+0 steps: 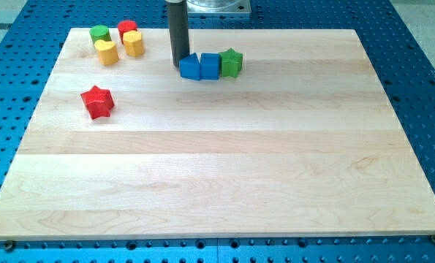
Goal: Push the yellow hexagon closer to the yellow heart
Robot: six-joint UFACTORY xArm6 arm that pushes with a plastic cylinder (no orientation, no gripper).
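The yellow hexagon (134, 43) stands near the view's top left, just right of the yellow heart (107, 52), with a small gap between them. My tip (179, 67) is at the end of the dark rod, well to the right of the hexagon and touching or nearly touching the left side of a blue block (190, 66).
A green cylinder (99, 33) and a red block (126, 30) sit behind the yellow pair. A blue cube (210, 66) and a green star (232, 62) line up right of the blue block. A red star (97, 101) lies lower left. The wooden board (217, 183) rests on a blue perforated table.
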